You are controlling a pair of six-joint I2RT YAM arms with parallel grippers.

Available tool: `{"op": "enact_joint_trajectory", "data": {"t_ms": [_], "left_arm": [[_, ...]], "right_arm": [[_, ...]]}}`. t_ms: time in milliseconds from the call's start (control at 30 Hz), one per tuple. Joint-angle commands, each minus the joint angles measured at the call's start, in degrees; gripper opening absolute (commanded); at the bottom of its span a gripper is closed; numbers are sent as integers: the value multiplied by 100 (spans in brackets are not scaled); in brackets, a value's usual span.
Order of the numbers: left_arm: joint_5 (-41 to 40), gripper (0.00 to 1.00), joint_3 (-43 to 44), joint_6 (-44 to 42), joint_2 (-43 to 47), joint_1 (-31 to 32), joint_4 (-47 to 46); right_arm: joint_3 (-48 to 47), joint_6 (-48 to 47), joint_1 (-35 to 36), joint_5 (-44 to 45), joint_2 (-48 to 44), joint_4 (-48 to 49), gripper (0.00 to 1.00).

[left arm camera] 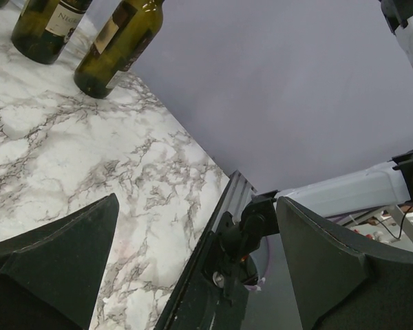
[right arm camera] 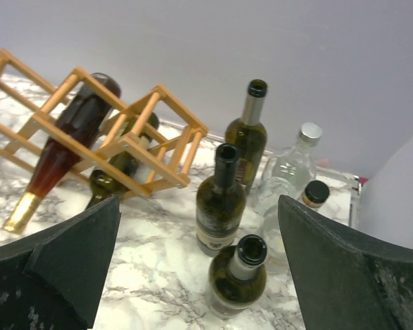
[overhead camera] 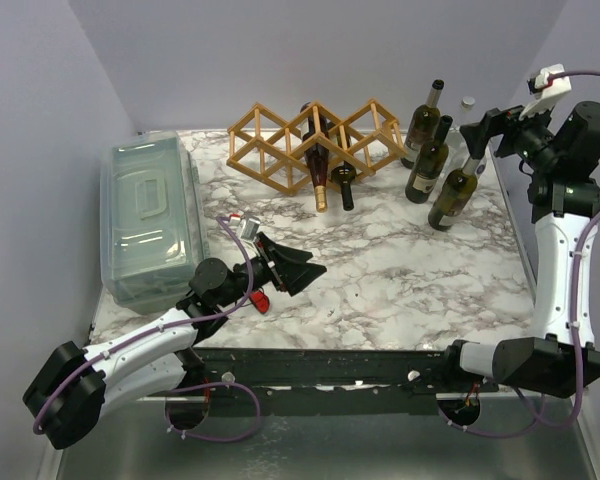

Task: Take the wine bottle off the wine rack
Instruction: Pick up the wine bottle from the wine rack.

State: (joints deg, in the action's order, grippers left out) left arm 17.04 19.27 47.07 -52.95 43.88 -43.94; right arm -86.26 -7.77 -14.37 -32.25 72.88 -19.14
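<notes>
1. Finding no readable brand: pale labels on the three upright green bottles (overhead camera: pixel 428 160), lettering too small or cropped to make out.
2. Sitting at the back of the marble-veined worktop (overhead camera: pixel 380 270): wine rack (overhead camera: pixel 280 135), light wooden slats in open diamond cells.
3. Lying in its middle cells, necks sloping forward: red-brown wine bottle (overhead camera: pixel 318 160) with gold foil, and just beside it a dark green wine bottle (overhead camera: pixel 343 185) with a black cap.
4. Standing behind the green trio: clear glass bottle (right arm camera: pixel 289 168), silver cap.
5. Gaping wide and empty: left pincer (overhead camera: pixel 305 272), well above the near worktop; right pincer (overhead camera: pixel 477 137), above the upright bottles.
6. Filling the left edge: translucent lidded plastic bin (overhead camera: pixel 150 220).
</notes>
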Motion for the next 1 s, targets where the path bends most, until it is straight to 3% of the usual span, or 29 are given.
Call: {"op": "enact_joint_trajectory", "data": {"t_ms": [0, 300, 700, 967], "left_arm": [[-81, 99, -2, 139, -22, -41, -13], [-218, 99, 48, 243, 13, -41, 55], [-244, 99, 448, 229, 13, -42, 754], [-275, 99, 709, 50, -57, -32, 1283]], "right_arm": [[-277, -139, -57, -890, -197, -707, 99], [-192, -156, -59, -2172, -405, -1300, 99], [996, -284, -53, -3571, -773, -1367, 99], [1854, -621, -51, -3497, -949, -1315, 99]]}}
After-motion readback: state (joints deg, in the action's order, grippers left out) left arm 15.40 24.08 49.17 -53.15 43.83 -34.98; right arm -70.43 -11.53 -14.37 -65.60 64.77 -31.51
